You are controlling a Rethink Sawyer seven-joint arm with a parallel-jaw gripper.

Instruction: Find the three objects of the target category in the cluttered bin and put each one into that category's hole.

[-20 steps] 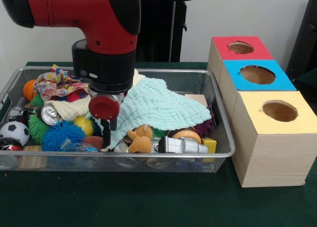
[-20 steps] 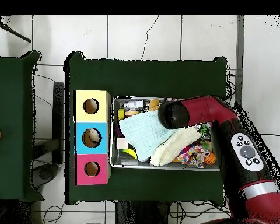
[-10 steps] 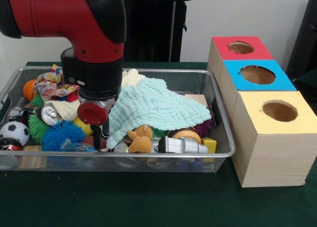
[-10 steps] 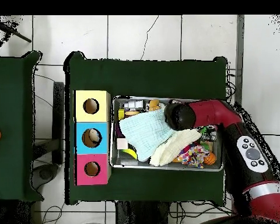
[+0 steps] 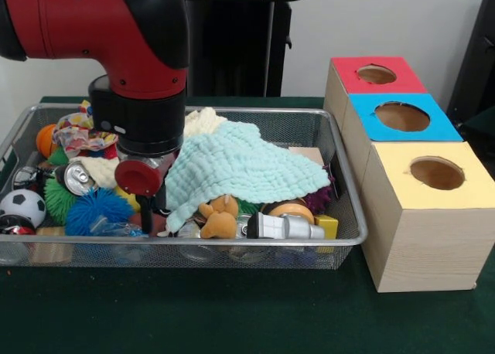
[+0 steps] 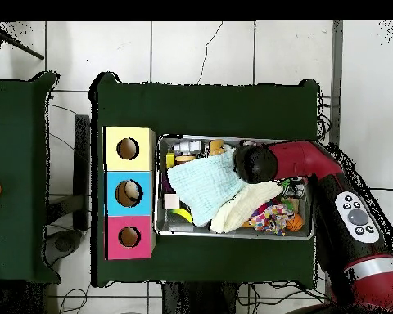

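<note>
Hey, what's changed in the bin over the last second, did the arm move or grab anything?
The arm slid leftward in the front view, away from the boxes, and dropped a little lower into the wire bin. Its gripper now reaches down beside the blue spiky ball. Nothing visibly picked up or released. The mint cloth, the other clutter and the three boxes stayed put.

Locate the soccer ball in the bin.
In the front view, the soccer ball lies at the bin's left end, near the front wall, beside the green spiky ball and below the silver can.
</note>
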